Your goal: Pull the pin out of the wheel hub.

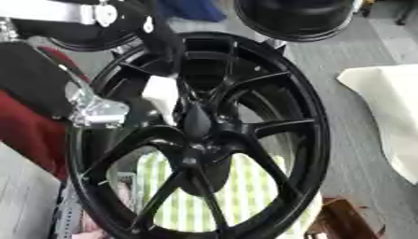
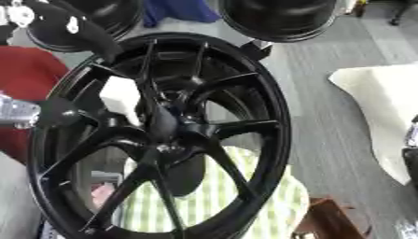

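A large black wheel rim (image 1: 314, 140) fills both views, and its spokes meet at the hub (image 1: 194, 151). My left hand (image 1: 161, 95) comes in from the left past a silver wrist joint (image 1: 94, 109), and a separate white object lies against the spokes just above the hub. A dark tapered shape (image 1: 197, 122) stands at the hub's centre, black on black. I cannot tell whether it is the pin or part of my hand. A dark and silver piece (image 2: 411, 149) shows at the right edge of the right eye view, perhaps my right hand.
A black and silver arm segment (image 1: 155, 37) crosses the rim's upper left. More black rims (image 2: 277, 18) stand behind. A green striped cloth (image 1: 245, 186) lies under the wheel, red cloth (image 2: 29, 74) at the left and white sheeting (image 1: 388, 102) on the grey floor at the right.
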